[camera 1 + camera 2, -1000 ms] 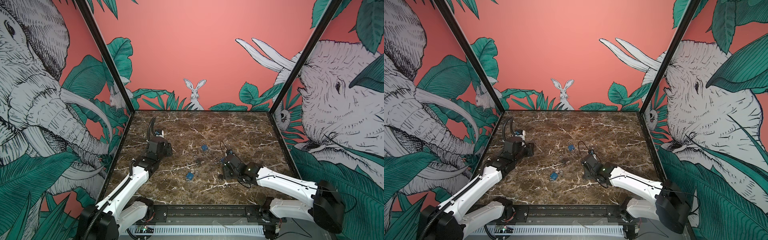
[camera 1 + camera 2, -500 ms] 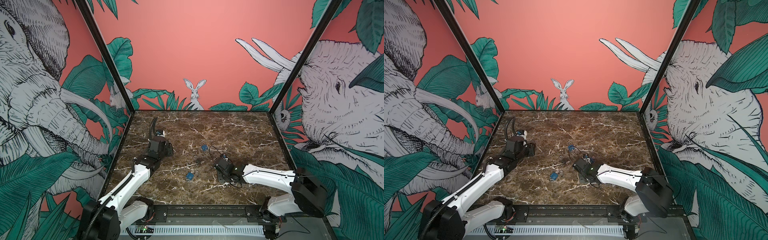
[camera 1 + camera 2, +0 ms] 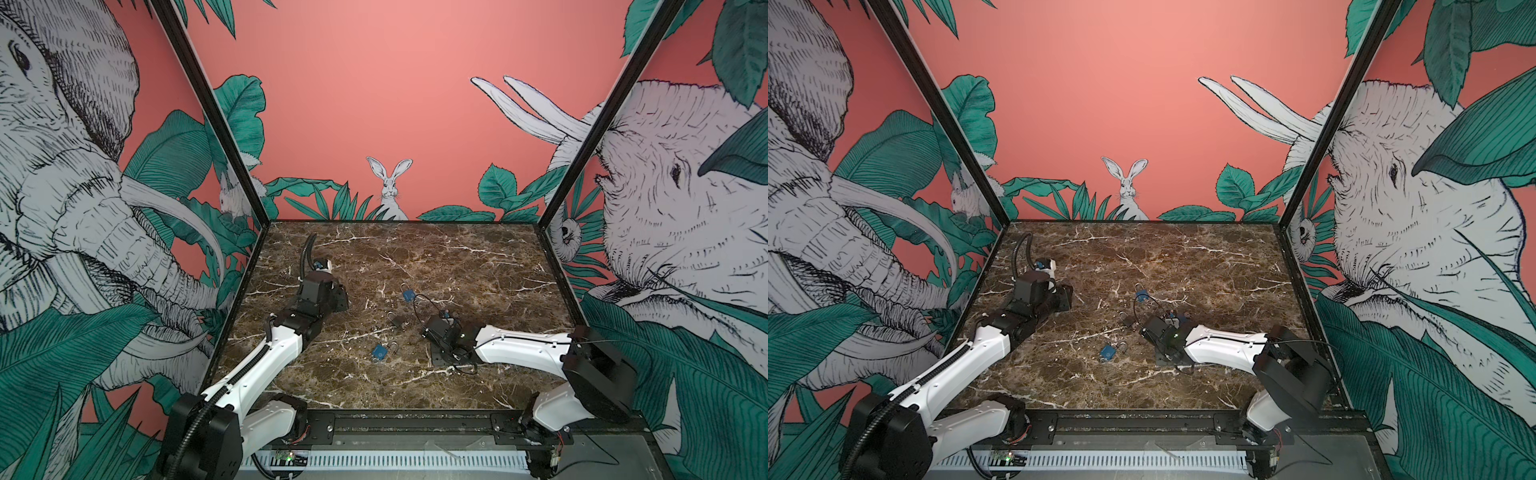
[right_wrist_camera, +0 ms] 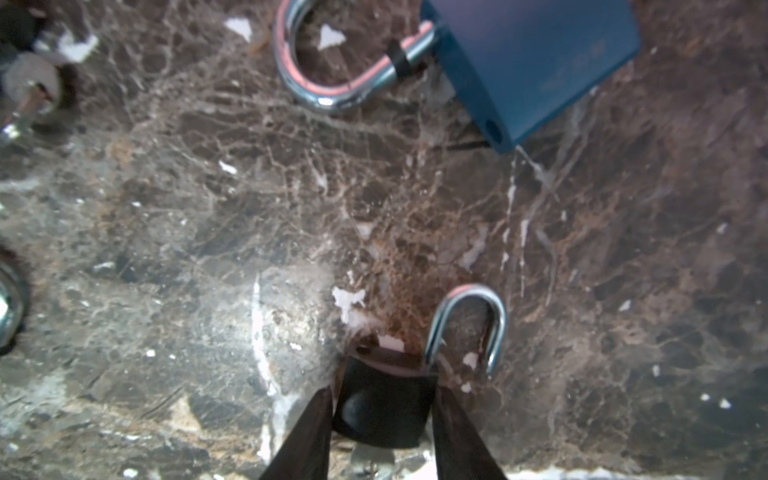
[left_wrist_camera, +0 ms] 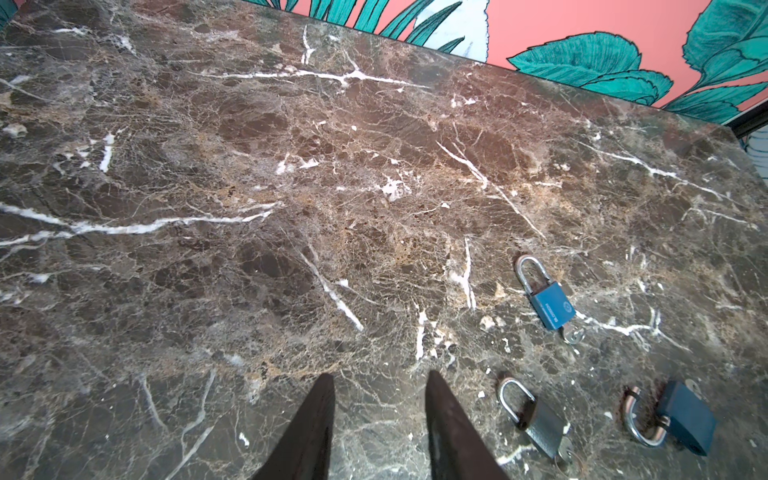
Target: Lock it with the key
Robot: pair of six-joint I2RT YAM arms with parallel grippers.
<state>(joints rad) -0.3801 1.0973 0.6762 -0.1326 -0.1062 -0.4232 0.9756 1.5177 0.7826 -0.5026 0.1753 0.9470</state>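
My right gripper is shut on the body of a small black padlock, one finger on each side. Its silver shackle stands open, and something silvery, perhaps a key, shows under the body. In both top views the right gripper is low over the middle of the marble and hides this padlock. My left gripper is open over bare marble at the left, with nothing between its fingers.
A blue padlock and a grey padlock each have a key in them. A darker blue padlock, shackle open, lies just ahead of the right gripper. Printed walls enclose the marble table.
The right gripper has moved left toward the middle and its jaws have closed in on the black padlock. The left arm has hardly moved.
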